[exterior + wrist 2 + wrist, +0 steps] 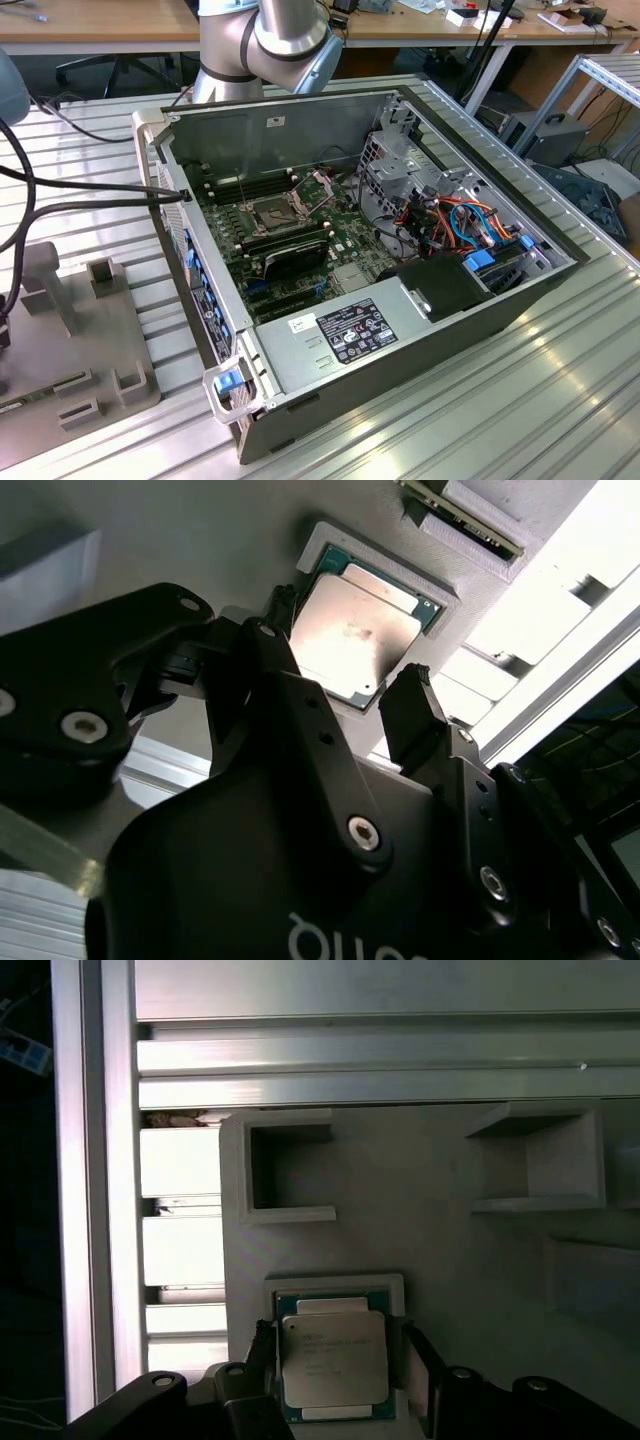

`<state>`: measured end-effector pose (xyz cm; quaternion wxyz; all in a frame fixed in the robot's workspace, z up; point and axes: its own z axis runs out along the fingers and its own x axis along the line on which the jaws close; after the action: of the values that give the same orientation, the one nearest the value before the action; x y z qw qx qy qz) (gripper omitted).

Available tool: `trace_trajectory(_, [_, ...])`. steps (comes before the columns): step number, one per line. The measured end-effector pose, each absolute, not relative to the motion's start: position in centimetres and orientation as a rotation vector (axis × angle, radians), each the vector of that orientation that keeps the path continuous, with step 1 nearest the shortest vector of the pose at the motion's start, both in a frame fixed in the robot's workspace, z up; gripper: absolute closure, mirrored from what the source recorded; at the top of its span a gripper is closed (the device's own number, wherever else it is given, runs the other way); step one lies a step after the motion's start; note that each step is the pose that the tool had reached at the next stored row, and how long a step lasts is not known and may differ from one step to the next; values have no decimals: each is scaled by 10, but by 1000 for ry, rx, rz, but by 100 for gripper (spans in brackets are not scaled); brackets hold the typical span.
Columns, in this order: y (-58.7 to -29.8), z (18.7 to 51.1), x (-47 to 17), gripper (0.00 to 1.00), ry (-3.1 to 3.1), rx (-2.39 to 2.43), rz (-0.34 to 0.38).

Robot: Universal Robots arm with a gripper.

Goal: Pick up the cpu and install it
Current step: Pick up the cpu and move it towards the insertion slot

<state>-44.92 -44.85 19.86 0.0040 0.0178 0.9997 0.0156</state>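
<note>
The cpu point(356, 638) is a small square chip with a dull silver top, lying flat in a shallow recess of a grey holder block point(440, 1240). My gripper point(345, 652) hangs right over it, open. One black finger point(262, 650) stands on each side of the chip, which is also seen in the first wrist view as the cpu point(333, 1360) under the gripper point(337, 1345). The chip still rests in its recess. In the exterior view the motherboard socket point(272, 212) inside the open computer case point(430, 330) has its metal frame lifted.
The grey holder block point(70, 350) lies at the exterior view's left, on the ribbed aluminium table point(500, 420). It has raised pockets point(290, 1170) near the chip. Black cables point(90, 205) run across to the case wall. Memory sticks point(290, 248) and coloured wiring point(470, 225) crowd the case.
</note>
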Motion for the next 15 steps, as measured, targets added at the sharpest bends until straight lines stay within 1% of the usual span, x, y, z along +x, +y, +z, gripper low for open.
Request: trace_trajectory(15, [-449, 195, -449, 38, 3134, 52, 49])
